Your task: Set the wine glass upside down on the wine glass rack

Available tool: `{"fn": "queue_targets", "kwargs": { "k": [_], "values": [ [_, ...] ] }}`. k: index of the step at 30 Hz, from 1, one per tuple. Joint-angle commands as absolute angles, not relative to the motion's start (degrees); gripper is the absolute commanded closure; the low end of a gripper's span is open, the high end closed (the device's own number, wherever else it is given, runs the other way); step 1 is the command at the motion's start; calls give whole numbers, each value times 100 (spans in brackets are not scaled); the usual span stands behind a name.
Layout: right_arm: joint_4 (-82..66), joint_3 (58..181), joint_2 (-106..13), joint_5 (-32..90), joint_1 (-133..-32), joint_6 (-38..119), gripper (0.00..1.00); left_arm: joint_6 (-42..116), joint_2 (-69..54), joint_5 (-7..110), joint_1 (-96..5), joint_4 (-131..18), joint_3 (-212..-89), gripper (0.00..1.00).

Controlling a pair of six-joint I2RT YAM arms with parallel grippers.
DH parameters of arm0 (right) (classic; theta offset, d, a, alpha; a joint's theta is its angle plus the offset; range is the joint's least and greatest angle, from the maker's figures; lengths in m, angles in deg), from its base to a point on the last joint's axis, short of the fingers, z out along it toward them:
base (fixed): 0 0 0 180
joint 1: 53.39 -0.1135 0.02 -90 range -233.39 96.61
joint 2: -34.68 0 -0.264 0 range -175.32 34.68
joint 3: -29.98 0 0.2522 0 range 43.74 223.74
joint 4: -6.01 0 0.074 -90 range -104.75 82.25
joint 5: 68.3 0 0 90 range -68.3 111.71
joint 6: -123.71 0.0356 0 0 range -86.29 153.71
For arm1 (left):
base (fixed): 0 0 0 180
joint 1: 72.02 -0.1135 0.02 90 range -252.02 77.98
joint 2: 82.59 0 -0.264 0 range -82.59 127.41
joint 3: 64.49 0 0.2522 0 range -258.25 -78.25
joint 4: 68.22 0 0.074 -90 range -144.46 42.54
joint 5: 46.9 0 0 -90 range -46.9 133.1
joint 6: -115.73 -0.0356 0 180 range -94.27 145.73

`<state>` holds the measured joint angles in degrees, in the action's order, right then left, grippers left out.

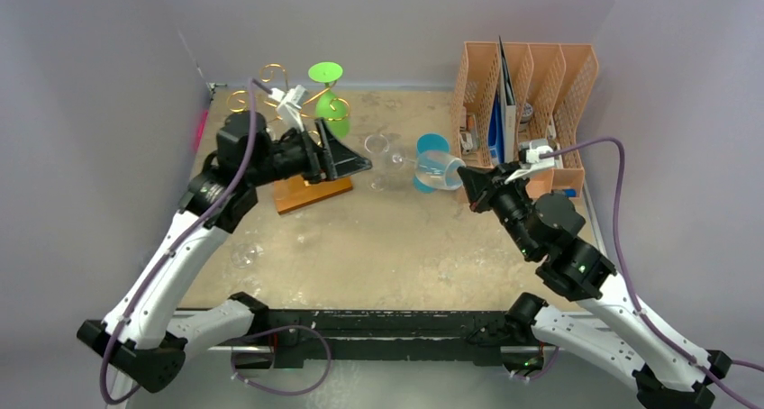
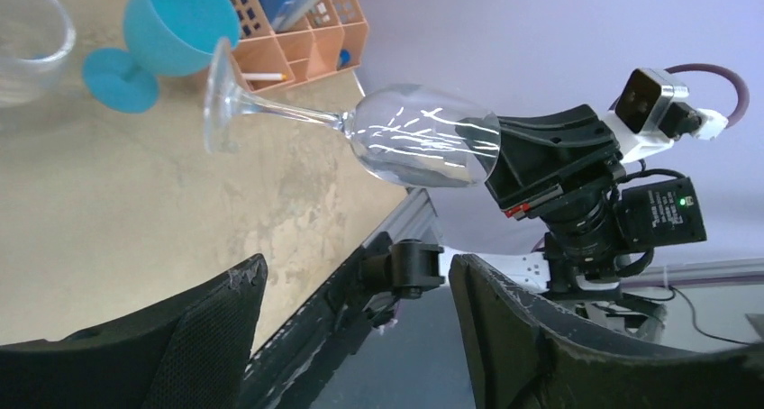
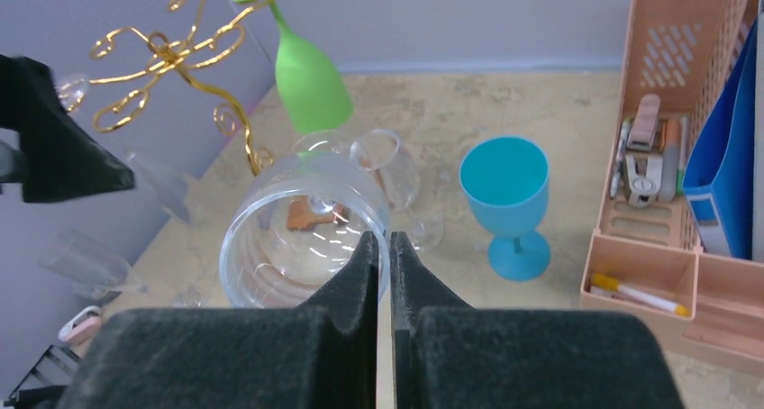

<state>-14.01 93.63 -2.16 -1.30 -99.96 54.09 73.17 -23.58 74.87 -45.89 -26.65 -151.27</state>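
My right gripper [image 1: 466, 180] is shut on the rim of a clear wine glass [image 1: 439, 170]. It holds the glass on its side above the table, foot pointing left. In the right wrist view my closed fingertips [image 3: 379, 244] pinch the rim of the bowl [image 3: 297, 224]. The gold wire rack [image 1: 275, 74] stands at the back left on a wooden base [image 1: 311, 194]. A green glass [image 1: 330, 98] hangs upside down on it. My left gripper [image 1: 354, 162] is open and empty just right of the rack. Its wrist view shows the held glass [image 2: 419, 139] beyond the spread fingers [image 2: 212, 323].
A blue plastic goblet [image 1: 432, 147] stands behind the held glass. Another clear glass [image 1: 377, 147] stands left of it. An orange file organiser [image 1: 527, 94] stands at the back right. A further clear glass [image 1: 245, 254] lies on the table's left side.
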Motion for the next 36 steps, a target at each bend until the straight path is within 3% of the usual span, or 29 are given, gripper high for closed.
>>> {"fn": "queue_targets", "kwargs": {
  "k": [1, 11, 17, 26, 36],
  "values": [
    [-326, 9437, -126, -121, -10023, 4882, 100, 8386, -2224, 6870, -3968, -4219, -14952, 29],
    [492, 9420, 12, 155, -10021, 4099, 100, 10451, -1902, 4830, -3165, -5001, -14761, 39],
    [818, 9551, -39, 487, -10024, 3983, 100, 10991, -1106, 5087, -2923, -5084, -15379, 40],
    [1119, 9622, -153, 860, -10024, 4038, 100, 11163, -988, 4564, -2732, -5609, -15316, 58],
    [1308, 9611, -278, 1247, -10024, 4082, 100, 11373, -1219, 4861, -2707, -5597, -15340, 73]
  ]
}}
